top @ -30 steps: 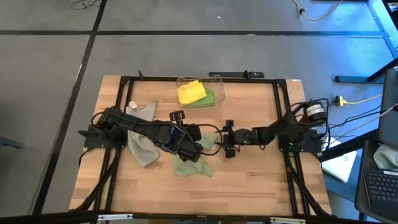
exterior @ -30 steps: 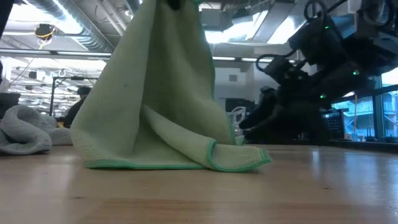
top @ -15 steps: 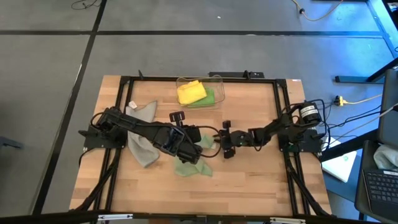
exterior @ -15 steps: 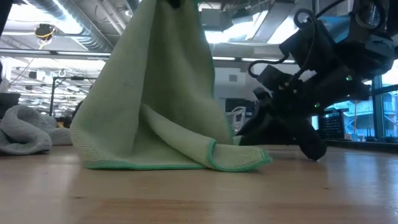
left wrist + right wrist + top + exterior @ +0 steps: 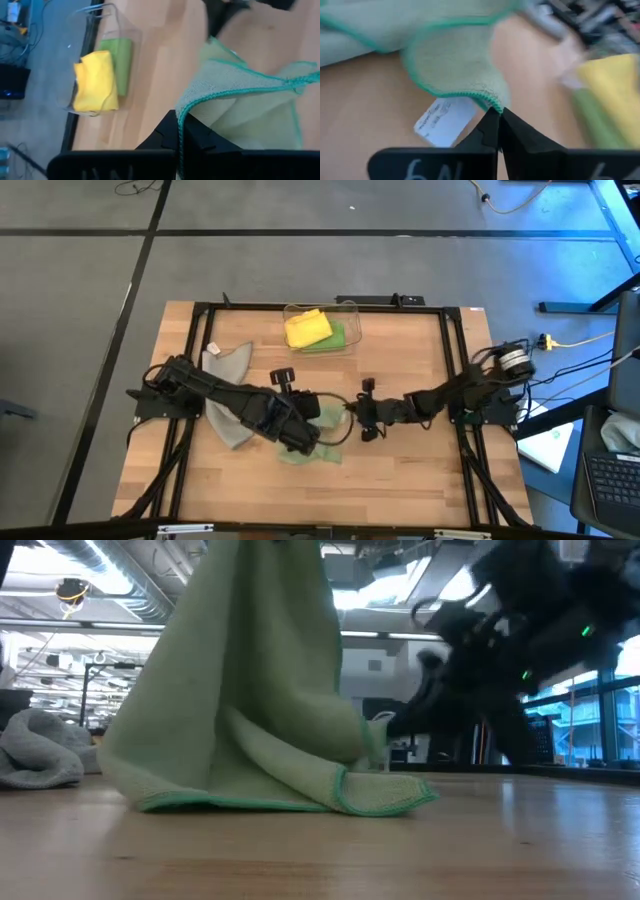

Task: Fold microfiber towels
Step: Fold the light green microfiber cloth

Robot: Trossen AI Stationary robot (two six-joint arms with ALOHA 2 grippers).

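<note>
Sage towel near the middle of the surface, partly lifted, lower part still resting on the wood. Left gripper fingers closed on its green-stitched hem, holding one corner up; in the low view the cloth hangs like a tent from above. Right gripper fingers pinched shut on another corner, next to the white care label; in the high view it sits just right of the left one. Both arms reach in toward centre, wrists close together.

Risks, as a guess: the two grippers are very near each other, so any spreading move could knock fingers or cable together. The right grip looks like a thin bite on the very tip of the corner; a pull could slip it free. The lower part drags on the wood, so lifting unevenly could bunch or twist the cloth instead of opening it flat.

Grey towel lies crumpled under the left arm, near the left edge; arm sweep could catch it. Clear bin at the far edge holds the yellow towel and bright green towel, well apart from the work. Open wood toward the near edge and the right side, room to lay flat there.
</note>
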